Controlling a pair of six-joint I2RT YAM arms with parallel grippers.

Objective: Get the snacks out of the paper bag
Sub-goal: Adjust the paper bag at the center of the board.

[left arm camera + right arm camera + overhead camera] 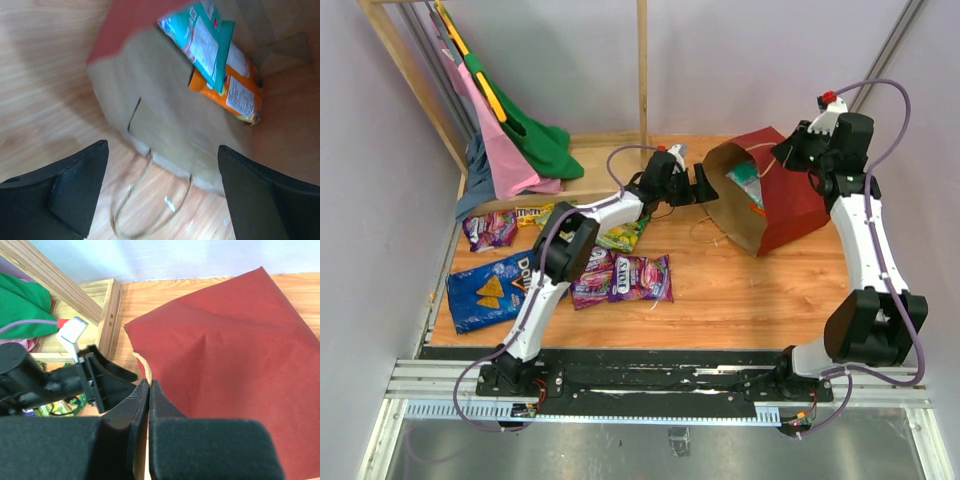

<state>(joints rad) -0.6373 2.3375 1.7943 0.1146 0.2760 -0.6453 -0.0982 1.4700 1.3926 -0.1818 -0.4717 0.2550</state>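
At the far left, pink and green clothes (pixel 520 150) hang on a wooden rack. Below them, on the bench (pixel 750 300), lie snacks that are out of the bag — a big blue chip bag (pixel 488 290), purple packets (pixel 625 277) and a yellow-green packet (pixel 620 237). Next comes the left claw (pixel 162 150). It is wide open, holds nothing, and points at the mouth of the paper bag (pixel 790 205). The bag lies on its side with its brown mouth turned to the left. A string handle (pixel 131 200) trails on the bench in front of it. Inside — deep in the bag — a teal packet (pixel 200 40) lies on top of an orange packet (pixel 237 95). On the right, the right claw (pixel 149 385) is shut tight on the bag's upper string handle.
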